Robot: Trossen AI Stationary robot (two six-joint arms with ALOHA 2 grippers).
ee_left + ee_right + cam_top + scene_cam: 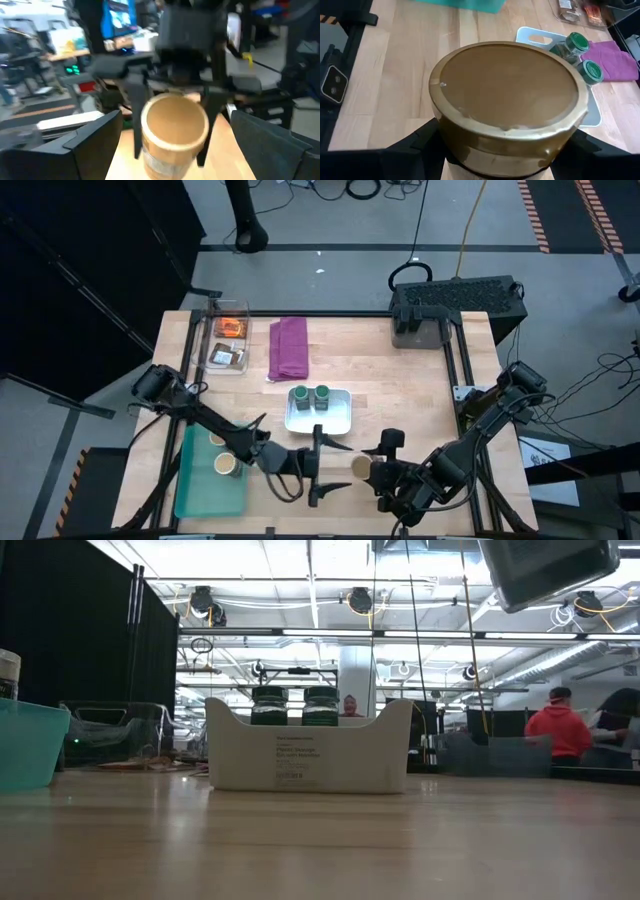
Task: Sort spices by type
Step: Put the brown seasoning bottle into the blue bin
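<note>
A tan-lidded jar (360,467) sits in my right gripper (374,468) near the table's near edge. It fills the right wrist view (507,100). My left gripper (320,465) is open and faces the jar from the left. In the left wrist view its fingers (90,145) stand wide on either side of the jar (175,125) without touching it. Two more tan-lidded jars (221,452) stand in a teal tray (200,495). Two green-lidded jars (311,394) stand in a white tray (335,420). The packets (230,330) lie in a clear box. My right gripper pinches the tan-lidded jar between its two fingers (137,125), one on each side of the jar's body just below the lid (470,150). The fingers come from the table's right. The jar is tilted well over with its lid up and toward my left gripper; its base is out of every frame.
A folded purple cloth (289,347) lies at the far side, next to the clear box (222,358). A black device (455,300) stands at the far right corner. Bare wood lies between the white tray and the near edge. People show in the room behind (560,730).
</note>
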